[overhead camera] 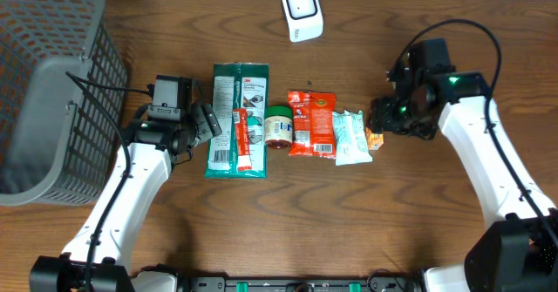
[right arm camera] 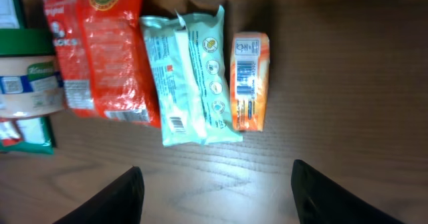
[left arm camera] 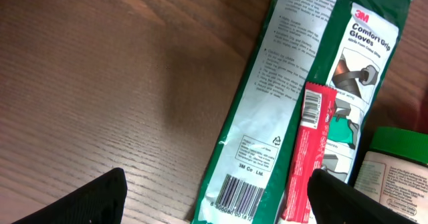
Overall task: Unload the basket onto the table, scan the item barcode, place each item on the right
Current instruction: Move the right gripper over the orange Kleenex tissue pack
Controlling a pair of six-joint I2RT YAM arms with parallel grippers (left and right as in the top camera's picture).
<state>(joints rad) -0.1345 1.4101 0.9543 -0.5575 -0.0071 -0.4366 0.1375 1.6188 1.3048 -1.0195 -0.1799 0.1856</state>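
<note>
Overhead, the right gripper (right arm camera: pixel 215 187) partly covers the orange box (overhead camera: pixel 374 139); it and the left gripper (left arm camera: pixel 215 190) gape empty.

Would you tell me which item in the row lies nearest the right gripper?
The small orange box at the row's end, beside the pale green pack; every other item lies farther from the right gripper.

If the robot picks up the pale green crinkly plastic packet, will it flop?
Probably: the pale green plastic packet looks soft, with wrinkled film and flared sealed ends. Its glossy wrap may be slippery. Lying flat, it shouldn't roll.
</note>
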